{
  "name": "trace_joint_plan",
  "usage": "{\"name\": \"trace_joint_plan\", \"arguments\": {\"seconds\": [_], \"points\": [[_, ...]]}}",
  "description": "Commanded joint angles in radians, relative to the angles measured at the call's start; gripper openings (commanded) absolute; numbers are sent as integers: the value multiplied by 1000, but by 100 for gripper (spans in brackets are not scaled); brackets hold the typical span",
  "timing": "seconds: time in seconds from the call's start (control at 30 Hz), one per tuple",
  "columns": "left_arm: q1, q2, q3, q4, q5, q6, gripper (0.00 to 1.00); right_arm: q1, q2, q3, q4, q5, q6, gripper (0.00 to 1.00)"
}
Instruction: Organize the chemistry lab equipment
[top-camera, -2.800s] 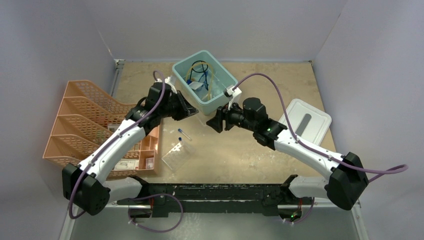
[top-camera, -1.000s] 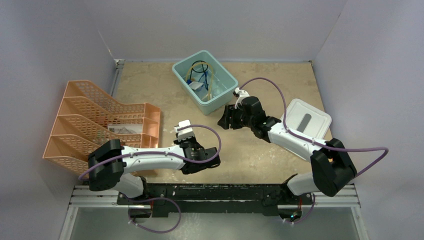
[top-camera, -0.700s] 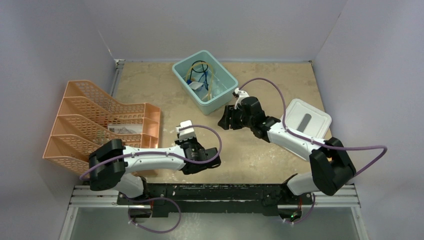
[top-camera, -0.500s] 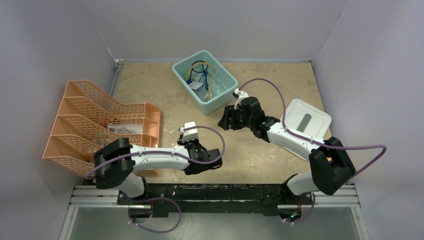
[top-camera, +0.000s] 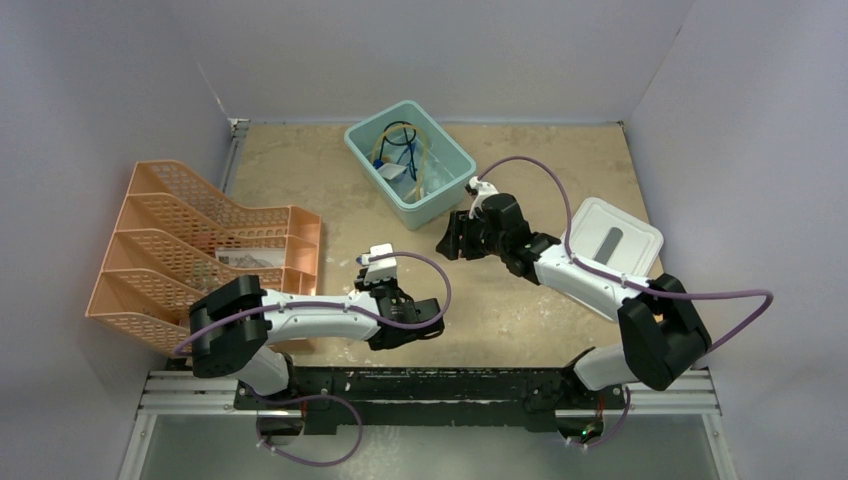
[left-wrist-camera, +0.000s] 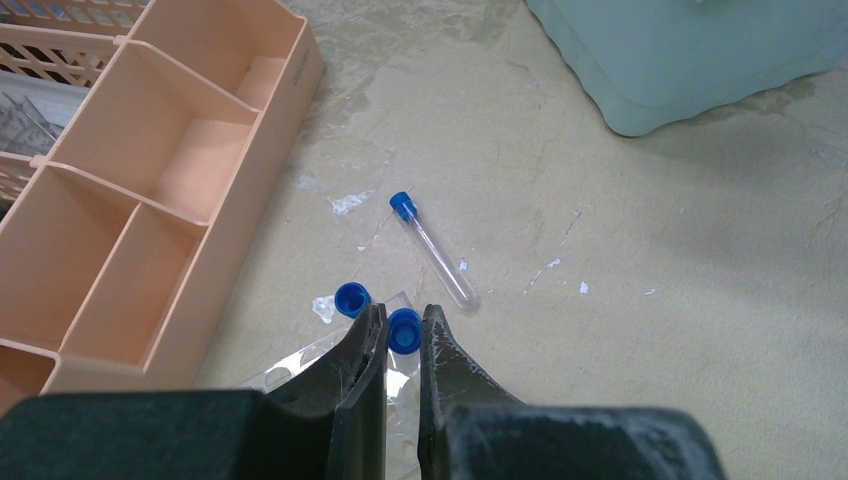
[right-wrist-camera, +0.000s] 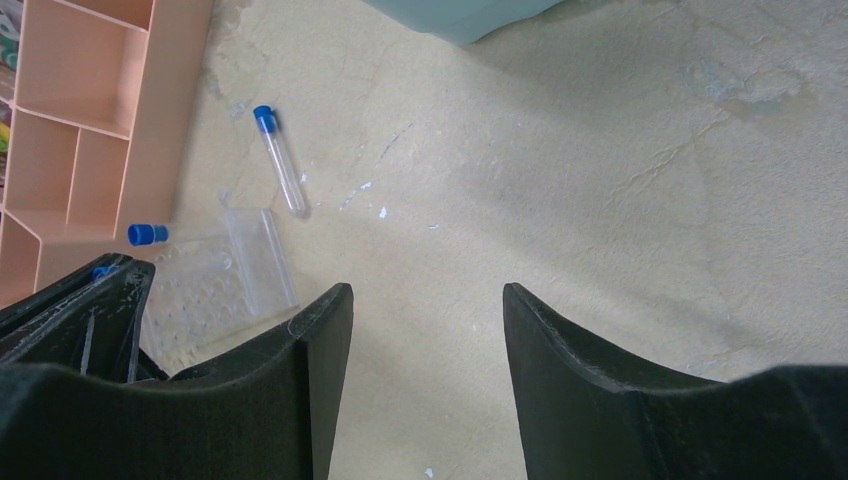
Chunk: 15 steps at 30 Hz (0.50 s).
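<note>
Left arm has swung down from the teal bin (top-camera: 446, 196) to the near table | left gripper (left-wrist-camera: 402, 318) pinched almost closed on a blue-capped tube (left-wrist-camera: 404, 332) at the clear rack (right-wrist-camera: 255, 262); racking looks underway | second capped tube (left-wrist-camera: 352, 298) just beside, loose tube (left-wrist-camera: 432, 250) lying beyond | right gripper (right-wrist-camera: 425, 300) gaping, empty, mid-table | orange organizer (left-wrist-camera: 180, 170) close alongside, could crowd the left gripper.

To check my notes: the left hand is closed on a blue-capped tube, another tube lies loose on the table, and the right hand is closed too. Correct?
Not quite: the right hand is open and empty, as the right wrist view shows. The left hand does grip a blue-capped tube, and a loose tube lies nearby.
</note>
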<state>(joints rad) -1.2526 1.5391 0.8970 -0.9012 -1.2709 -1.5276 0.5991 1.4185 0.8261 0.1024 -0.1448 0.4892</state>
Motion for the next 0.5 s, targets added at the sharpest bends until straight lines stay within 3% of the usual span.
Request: {"name": "trace_joint_plan", "arguments": {"seconds": [0.0,0.47], "points": [[-5,10,7,-24,-15,-31,0,-5,3,26,10,10,-8,59],[-4,-22,-36,29,-2,-27,0,-6,13,34,5,2,-14,58]]}}
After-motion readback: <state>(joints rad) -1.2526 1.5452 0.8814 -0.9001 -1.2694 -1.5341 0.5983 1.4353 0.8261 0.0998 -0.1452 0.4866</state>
